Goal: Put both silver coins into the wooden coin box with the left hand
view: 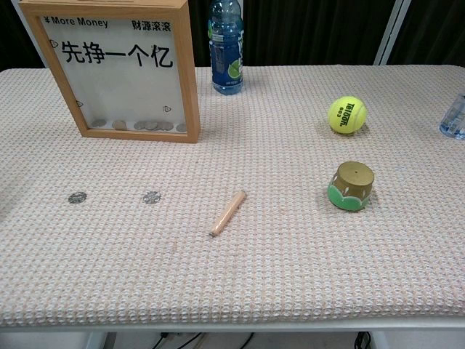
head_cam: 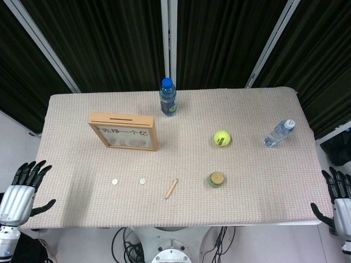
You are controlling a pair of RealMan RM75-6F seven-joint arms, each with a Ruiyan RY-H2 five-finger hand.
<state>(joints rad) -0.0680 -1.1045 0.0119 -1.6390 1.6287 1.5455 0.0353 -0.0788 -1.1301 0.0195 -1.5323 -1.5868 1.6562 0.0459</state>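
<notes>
both silver coins, the left coin [head_cam: 114, 181] and the right coin [head_cam: 142, 179], lie flat on the table [head_cam: 247, 208], side by side in a row across the table and slightly apart, in front of the upright wooden coin box [head_cam: 125, 131], whose slot runs along its top edge. the left hand [head_cam: 23, 189], empty with fingers spread, hangs off the table's left edge, so the coins lie to its right and slightly forward. it is judged much nearer than the right hand [head_cam: 340, 198], likewise empty and spread off the right edge.

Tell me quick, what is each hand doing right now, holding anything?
Left hand: open, fingers spread, holding nothing, off the table's left edge.
Right hand: open, fingers apart, holding nothing, off the right edge.
</notes>
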